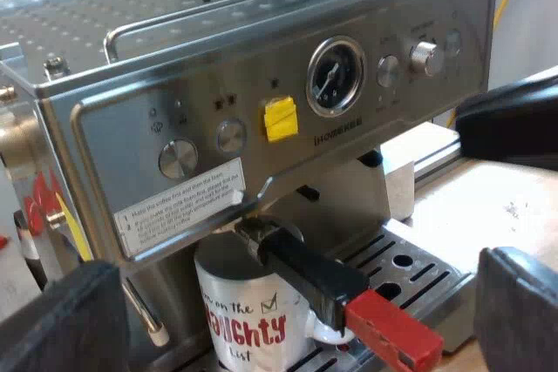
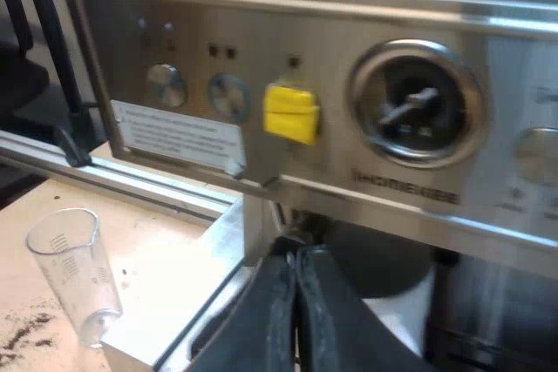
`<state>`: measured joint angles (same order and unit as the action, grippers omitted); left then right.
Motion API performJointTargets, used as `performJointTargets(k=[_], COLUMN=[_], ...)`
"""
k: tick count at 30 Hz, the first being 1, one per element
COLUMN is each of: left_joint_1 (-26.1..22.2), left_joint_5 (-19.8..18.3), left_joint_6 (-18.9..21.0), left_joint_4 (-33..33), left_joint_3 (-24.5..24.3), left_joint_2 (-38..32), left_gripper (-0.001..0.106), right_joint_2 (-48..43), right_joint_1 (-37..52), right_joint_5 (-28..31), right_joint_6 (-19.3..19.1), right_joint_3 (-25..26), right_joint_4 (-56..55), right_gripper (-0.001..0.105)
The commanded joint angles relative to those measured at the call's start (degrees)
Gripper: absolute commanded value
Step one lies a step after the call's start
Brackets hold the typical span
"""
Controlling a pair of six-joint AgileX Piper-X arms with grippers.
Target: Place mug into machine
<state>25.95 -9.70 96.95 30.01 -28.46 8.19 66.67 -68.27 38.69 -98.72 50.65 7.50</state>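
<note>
Pale table (image 2: 161, 246) under espresso machine (image 2: 261, 50) and measuring glass (image 2: 74, 272)

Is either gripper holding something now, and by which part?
Nothing is held. The left gripper is open before the mug; the right gripper is shut, empty.

Bright even light, soft glare on the espresso machine (image 1: 261, 84), shadow beneath.

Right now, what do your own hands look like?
My left hand has two thick, matte black fingers with blunt, squared ends. My right hand has the same pair, seen here as long, smooth black bars with rounded tips and a faint sheen. I see no markings on either.
</note>
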Motion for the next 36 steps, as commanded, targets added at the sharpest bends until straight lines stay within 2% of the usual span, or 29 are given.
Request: performJointTargets(k=[1, 8, 21, 36], left_joint_1=[0.23, 0.23, 0.23, 0.23], left_joint_5=[-0.24, 0.04, 0.04, 0.04], left_joint_6=[0.65, 0.65, 0.65, 0.65], left_joint_4=[-0.11, 2.7, 4.93, 4.93], left_joint_3=[-1.14, -2.79, -3.15, -3.15], left_joint_2=[-0.04, -0.15, -0.15, -0.15], left_gripper=[0.081, 0.081, 0.081, 0.081], right_joint_2=[2.66, 7.85, 13.74, 17.08], right_joint_1=[0.1, 0.1, 1.55, 7.74], right_joint_5=[0.27, 3.09, 5.25, -1.32], right_joint_6=[0.49, 1.09, -0.47, -0.47], right_joint_3=[2.97, 7.8, 11.92, 13.26], right_joint_4=[0.01, 0.13, 1.79, 3.46], right_gripper=[0.0, 0.0, 0.0, 0.0])
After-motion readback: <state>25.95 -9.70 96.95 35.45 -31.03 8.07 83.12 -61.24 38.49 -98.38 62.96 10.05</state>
